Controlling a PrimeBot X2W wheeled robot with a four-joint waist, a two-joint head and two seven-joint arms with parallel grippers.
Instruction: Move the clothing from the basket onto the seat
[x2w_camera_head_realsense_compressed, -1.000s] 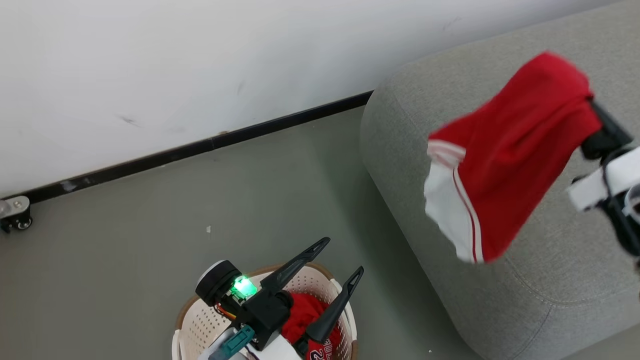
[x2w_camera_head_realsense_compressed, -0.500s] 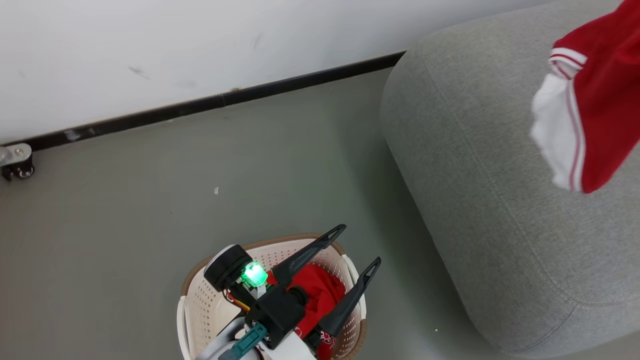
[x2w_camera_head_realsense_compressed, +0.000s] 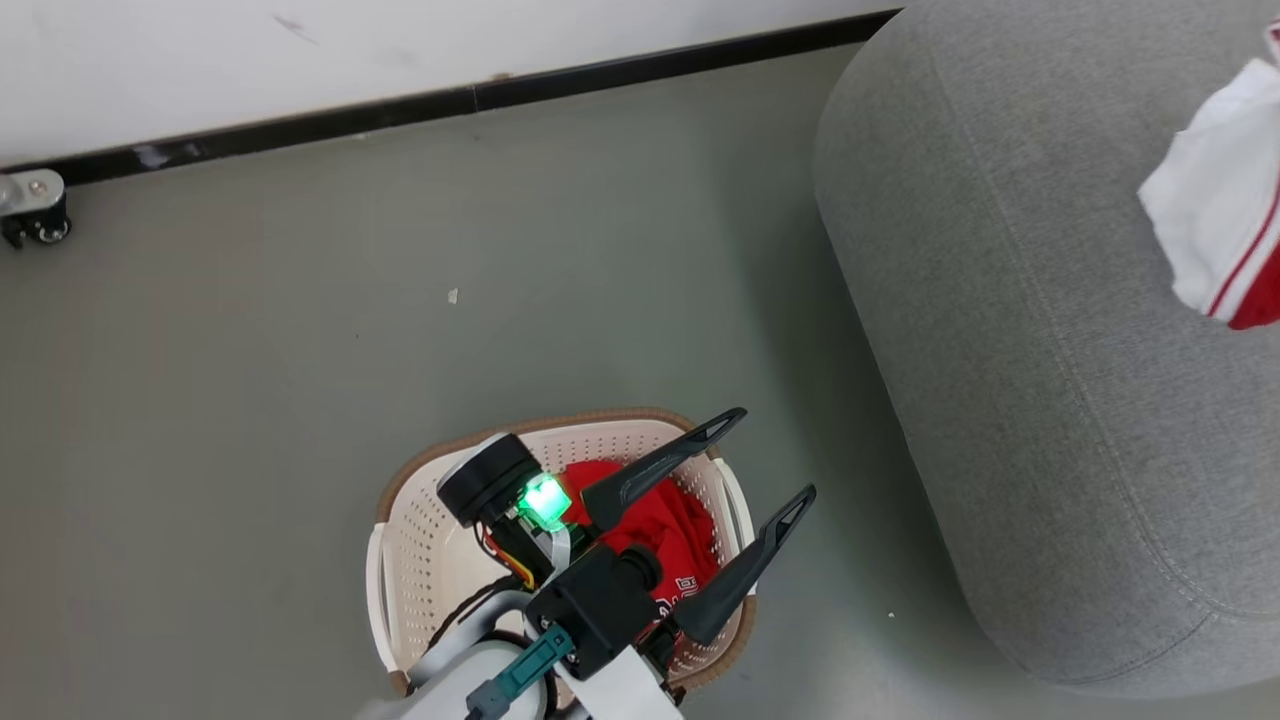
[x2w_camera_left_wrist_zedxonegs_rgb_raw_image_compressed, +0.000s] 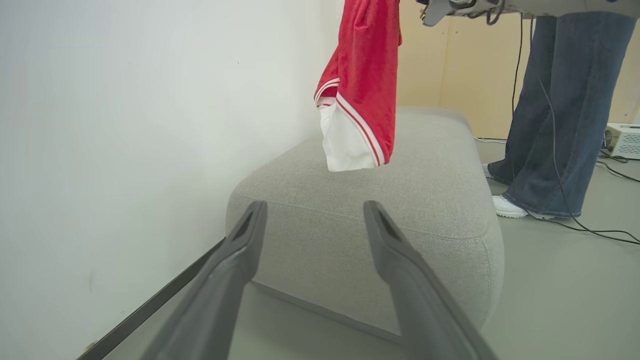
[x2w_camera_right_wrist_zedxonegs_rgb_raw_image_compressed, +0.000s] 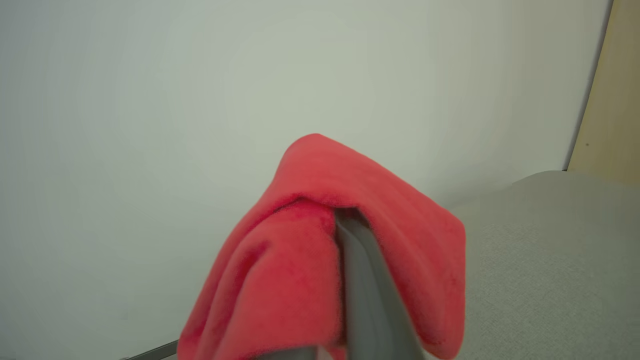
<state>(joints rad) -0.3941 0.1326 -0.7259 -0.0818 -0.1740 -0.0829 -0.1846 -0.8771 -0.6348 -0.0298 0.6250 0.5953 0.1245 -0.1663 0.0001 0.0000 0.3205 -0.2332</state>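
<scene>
Clothing (x2w_camera_head_realsense_compressed: 1215, 235), seemingly farther over seat (x2w_camera_head_realsense_compressed: 1000, 300) (shifted view)

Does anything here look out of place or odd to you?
One thing: a red-and-white garment dangles in the air over the grey seat, pinched in the right claw rather than lying flat. A second red garment sits crumpled in the basket. Nothing looks spilled or broken.

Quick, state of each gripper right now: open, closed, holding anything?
Left gripper: open, empty, above the basket.
Right gripper: closed on a red garment hanging over the seat.
</scene>
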